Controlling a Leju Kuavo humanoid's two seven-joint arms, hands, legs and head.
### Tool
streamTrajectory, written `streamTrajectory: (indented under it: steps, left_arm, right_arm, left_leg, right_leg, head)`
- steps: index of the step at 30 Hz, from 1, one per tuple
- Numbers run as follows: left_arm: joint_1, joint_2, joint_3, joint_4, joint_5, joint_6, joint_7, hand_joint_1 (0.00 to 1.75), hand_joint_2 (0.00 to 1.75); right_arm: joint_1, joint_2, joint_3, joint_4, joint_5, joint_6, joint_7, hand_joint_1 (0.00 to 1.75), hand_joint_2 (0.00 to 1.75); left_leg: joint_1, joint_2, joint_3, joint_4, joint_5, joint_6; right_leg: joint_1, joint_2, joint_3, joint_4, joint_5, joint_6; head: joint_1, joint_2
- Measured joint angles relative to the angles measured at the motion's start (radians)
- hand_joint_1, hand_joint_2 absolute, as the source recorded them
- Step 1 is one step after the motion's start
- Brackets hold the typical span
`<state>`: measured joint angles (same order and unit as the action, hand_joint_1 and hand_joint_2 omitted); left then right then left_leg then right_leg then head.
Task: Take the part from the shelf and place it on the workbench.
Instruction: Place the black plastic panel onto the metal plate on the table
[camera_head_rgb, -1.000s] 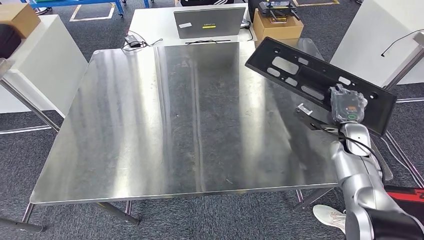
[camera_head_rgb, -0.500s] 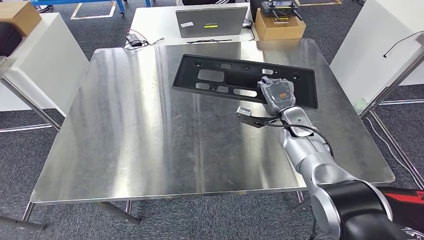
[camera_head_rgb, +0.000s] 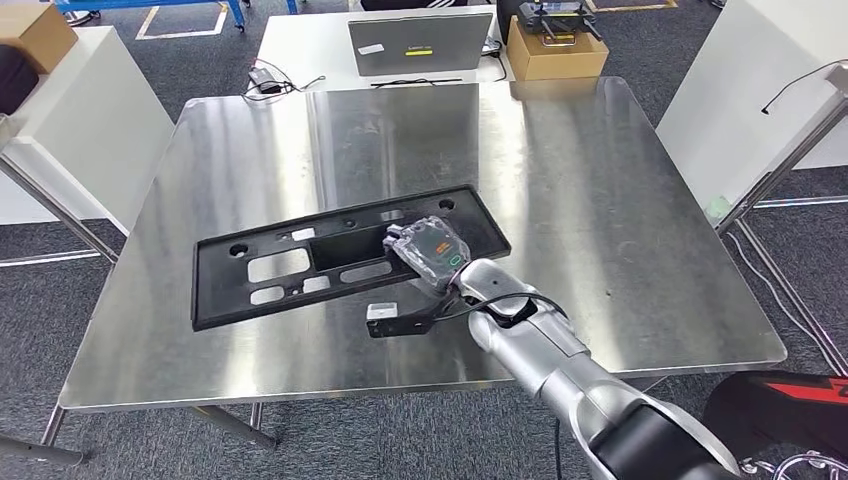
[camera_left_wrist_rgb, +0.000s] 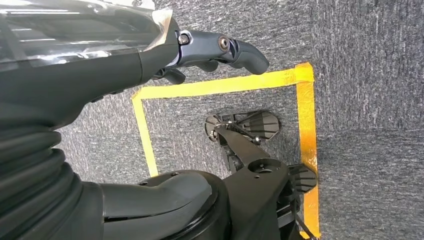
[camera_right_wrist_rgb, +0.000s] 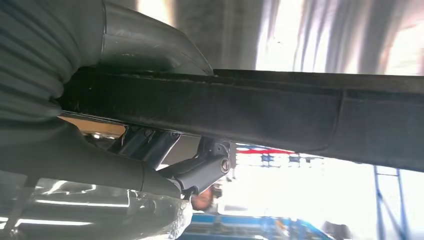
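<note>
The part (camera_head_rgb: 300, 265) is a long flat black plastic panel with several cutouts. It lies level over the front-left area of the steel workbench (camera_head_rgb: 600, 200); I cannot tell whether it touches the top. My right hand (camera_head_rgb: 432, 252) grips its right end, with the arm reaching in from the front right. In the right wrist view the part's dark edge (camera_right_wrist_rgb: 300, 115) runs across the picture, clamped in my right hand (camera_right_wrist_rgb: 75, 125). My left hand (camera_left_wrist_rgb: 100, 55) hangs over grey carpet, holding nothing, one of its fingers (camera_left_wrist_rgb: 240, 50) stretched out.
An open laptop (camera_head_rgb: 420, 45), a cardboard box (camera_head_rgb: 556, 50) and cables (camera_head_rgb: 268, 80) sit on a white table behind the workbench. White cabinets stand at the left (camera_head_rgb: 70, 120) and right (camera_head_rgb: 760, 70). Yellow tape (camera_left_wrist_rgb: 220, 87) marks the carpet.
My right hand has carried the part from beyond the workbench's right edge across the far middle to the front left, lowering it toward the top. The part has turned nearly level.
</note>
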<state>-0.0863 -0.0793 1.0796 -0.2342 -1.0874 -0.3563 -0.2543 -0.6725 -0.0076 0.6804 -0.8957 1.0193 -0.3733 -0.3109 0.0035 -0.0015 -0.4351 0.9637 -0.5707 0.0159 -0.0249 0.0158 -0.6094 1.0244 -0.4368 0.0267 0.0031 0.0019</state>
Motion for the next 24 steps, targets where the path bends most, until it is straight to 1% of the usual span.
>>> streamTrajectory:
  steps: [1, 2, 6, 11, 24]
  left_arm:
    - [0.000, 0.000, 0.000, 0.000, 0.000, 0.000, 0.001, 0.00, 1.75]
    - [0.000, 0.000, 0.000, 0.000, -0.001, 0.000, 0.002, 0.00, 1.75]
    - [0.002, 0.001, 0.000, 0.000, -0.002, 0.000, 0.010, 0.00, 0.00]
    - [0.004, 0.001, 0.000, 0.000, -0.003, 0.000, 0.015, 0.00, 0.00]
    - [0.004, 0.000, 0.000, 0.001, -0.012, 0.000, 0.024, 0.00, 0.00]
  right_arm:
    - [0.004, -0.005, 0.018, -0.020, -0.007, 0.002, 0.004, 0.00, 0.00]
    - [0.006, -0.009, 0.032, -0.037, -0.015, 0.003, 0.006, 0.00, 0.00]
    - [0.016, -0.026, 0.063, -0.092, -0.050, 0.003, 0.029, 0.00, 0.00]
    - [0.024, -0.048, 0.074, -0.133, -0.072, -0.005, 0.063, 0.00, 0.00]
    - [0.034, -0.074, 0.074, -0.143, -0.057, -0.028, 0.089, 0.00, 0.00]
  left_leg:
    - [0.000, 0.000, 0.000, 0.000, 0.000, 0.000]
    - [0.000, 0.000, 0.000, 0.000, 0.000, 0.000]
    - [0.000, -0.001, 0.001, 0.000, 0.000, 0.000]
    - [0.000, 0.000, 0.001, 0.000, 0.000, 0.000]
    - [0.000, 0.000, 0.000, 0.000, 0.000, 0.000]
  right_leg:
    - [0.000, 0.000, 0.000, 0.000, 0.000, 0.000]
    - [0.000, 0.000, 0.000, -0.001, 0.000, 0.000]
    - [0.000, 0.000, 0.001, -0.001, 0.000, 0.000]
    - [0.000, 0.000, 0.001, -0.001, 0.000, 0.000]
    - [0.000, 0.000, 0.001, -0.002, 0.000, 0.000]
  head:
    - [0.000, 0.000]
    - [0.000, 0.000]
    - [0.000, 0.000]
    - [0.000, 0.000]
    - [0.000, 0.000]
